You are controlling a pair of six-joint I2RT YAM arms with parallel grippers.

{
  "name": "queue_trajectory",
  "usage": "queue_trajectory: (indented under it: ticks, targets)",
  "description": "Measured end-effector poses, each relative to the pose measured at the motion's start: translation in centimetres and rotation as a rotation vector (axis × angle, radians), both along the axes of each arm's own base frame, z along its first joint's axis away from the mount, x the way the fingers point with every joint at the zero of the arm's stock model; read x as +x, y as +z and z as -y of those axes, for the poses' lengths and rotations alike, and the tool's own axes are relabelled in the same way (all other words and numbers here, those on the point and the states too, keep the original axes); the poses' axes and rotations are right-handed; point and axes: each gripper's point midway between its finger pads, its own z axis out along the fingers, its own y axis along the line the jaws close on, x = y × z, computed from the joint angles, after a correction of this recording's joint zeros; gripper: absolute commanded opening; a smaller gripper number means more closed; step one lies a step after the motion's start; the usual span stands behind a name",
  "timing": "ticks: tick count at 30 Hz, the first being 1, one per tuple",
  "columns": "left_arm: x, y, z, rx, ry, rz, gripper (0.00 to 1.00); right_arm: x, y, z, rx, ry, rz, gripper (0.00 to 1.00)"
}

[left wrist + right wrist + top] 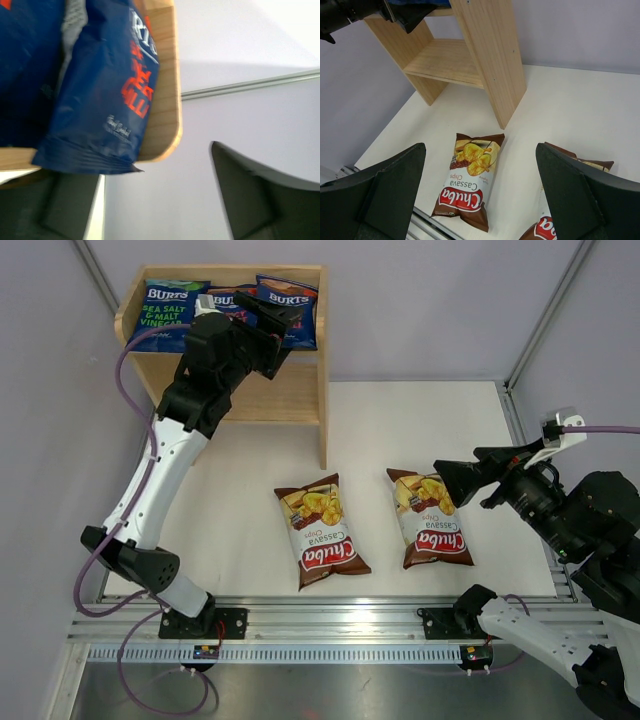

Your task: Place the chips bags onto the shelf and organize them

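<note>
Slotted metal rail, white table, wooden shelf by pale lilac walls

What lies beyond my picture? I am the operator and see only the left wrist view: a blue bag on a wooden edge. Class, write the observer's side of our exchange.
Observer: The top view shows three Burts bags lying on top of the shelf.
Operator: Are any bags not shelved yet?
Observer: Two lie flat on the table, apart from each other: the left Chuba bag and the right Chuba bag.
Operator: Where is the right tool?
Observer: The right tool hangs open above the table near the right Chuba bag, holding nothing.
</note>
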Motion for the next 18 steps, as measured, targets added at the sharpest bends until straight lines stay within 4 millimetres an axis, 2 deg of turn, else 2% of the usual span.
queue_trajectory:
  ticks: [3, 12, 15, 18]
  targets:
    - [-0.9, 0.3, -0.3, 0.006, -0.001, 0.012, 0.99, 0.0, 0.1, -0.1, 0.002, 0.003, 0.002, 0.99]
    - [-4.0, -3.1, -2.8, 0.113, 0.037, -0.049, 0.99, 0.3, -0.1, -0.3, -0.005, 0.004, -0.007, 1.0]
    - [-6.3, -2.7, -4.6, 0.154, 0.065, -0.012, 0.99, 0.6, -0.6, -0.8, -0.016, 0.014, -0.022, 0.99]
    - [-10.1, -1.6, -7.0, 0.193, 0.086, 0.071, 0.99, 0.9, -1.9, -1.7, -0.033, 0.042, -0.051, 1.0]
